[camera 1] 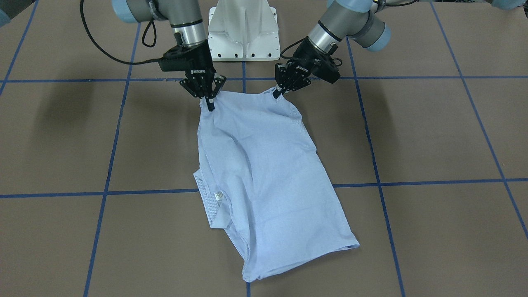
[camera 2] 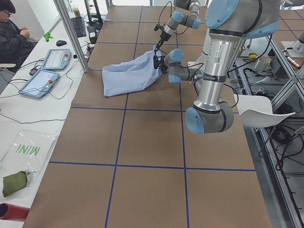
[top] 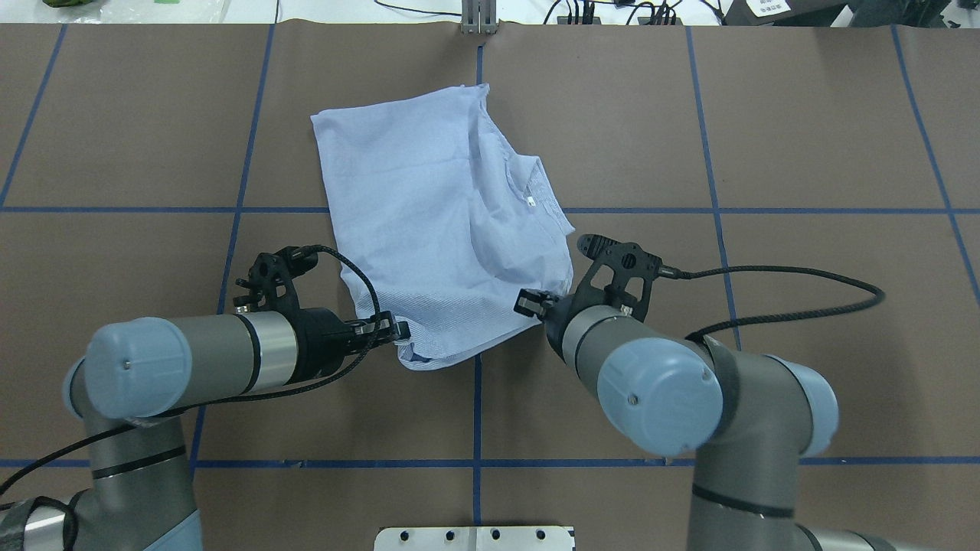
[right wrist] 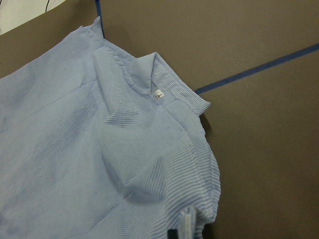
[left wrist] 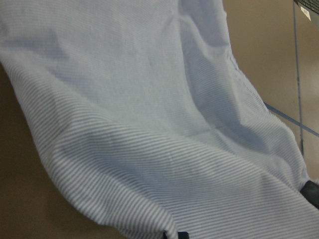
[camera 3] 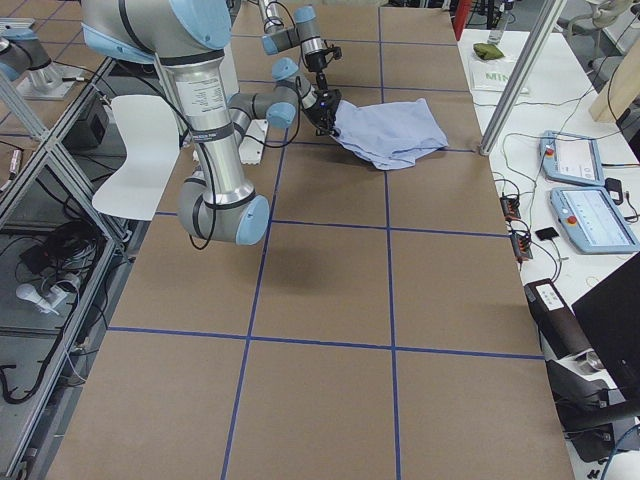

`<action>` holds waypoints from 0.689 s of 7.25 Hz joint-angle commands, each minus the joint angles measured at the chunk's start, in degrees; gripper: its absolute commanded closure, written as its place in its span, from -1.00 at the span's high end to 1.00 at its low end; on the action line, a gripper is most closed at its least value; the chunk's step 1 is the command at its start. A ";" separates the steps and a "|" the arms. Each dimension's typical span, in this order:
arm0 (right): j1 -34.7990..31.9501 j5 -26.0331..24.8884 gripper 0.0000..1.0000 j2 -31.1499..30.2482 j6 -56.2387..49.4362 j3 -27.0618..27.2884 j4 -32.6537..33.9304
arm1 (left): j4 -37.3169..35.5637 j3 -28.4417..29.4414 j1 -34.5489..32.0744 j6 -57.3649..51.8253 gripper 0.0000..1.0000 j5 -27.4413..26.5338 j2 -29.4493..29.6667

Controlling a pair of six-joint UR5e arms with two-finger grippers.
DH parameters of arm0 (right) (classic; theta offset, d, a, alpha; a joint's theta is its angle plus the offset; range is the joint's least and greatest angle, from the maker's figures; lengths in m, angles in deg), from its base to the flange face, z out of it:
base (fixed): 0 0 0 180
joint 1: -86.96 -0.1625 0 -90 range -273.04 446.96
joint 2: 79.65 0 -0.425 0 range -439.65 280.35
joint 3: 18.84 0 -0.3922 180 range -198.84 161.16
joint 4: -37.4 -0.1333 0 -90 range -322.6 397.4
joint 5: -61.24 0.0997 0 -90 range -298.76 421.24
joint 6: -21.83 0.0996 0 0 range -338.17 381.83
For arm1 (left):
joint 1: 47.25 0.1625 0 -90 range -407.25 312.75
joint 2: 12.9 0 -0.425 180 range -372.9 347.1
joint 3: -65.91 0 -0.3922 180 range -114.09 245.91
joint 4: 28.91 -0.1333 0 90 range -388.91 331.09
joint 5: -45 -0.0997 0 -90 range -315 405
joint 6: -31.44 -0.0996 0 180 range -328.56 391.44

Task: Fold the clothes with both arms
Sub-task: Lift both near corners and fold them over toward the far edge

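Overhead view, read from its left edge. The left arm (top: 214,356) reaches in low over the brown table (top: 766,115). The left gripper (top: 398,330) has its fingers clamped on the near left corner of the shirt (top: 429,207). The shirt is light blue with fine white stripes. It sits at the middle of the table, across a blue tape line (top: 115,208) and skewed to the grid. Its near edge is lifted and drawn between the two grippers, and the far portion lies on the table. The fabric is doubled over on itself and shows soft creases. The collar (top: 540,195) lies along the shirt's right side, and the small white neck label (top: 530,200) shows inside it. The right gripper (top: 528,302) has its fingers closed on the near right corner of the shirt, just beneath the collar. The right arm (top: 658,390) stands behind it, and a black cable (top: 766,269) loops off the wrist. The white pedestal base (top: 475,537) sits at the near edge, between the arms.
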 commanded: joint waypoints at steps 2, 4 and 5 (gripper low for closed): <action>6.29 -2.71 -1.00 -1.32 1.52 14.41 12.67 | -17.53 -18.44 -0.05 -0.07 -1.00 6.80 -2.51; 6.21 -2.62 -1.00 -0.36 1.00 14.72 15.17 | -26.55 -19.65 -1.10 -0.77 -1.00 9.38 0.99; 4.03 -2.62 -1.00 0.78 0.73 12.10 15.17 | -27.36 -17.20 -3.37 -0.87 -1.00 9.38 2.66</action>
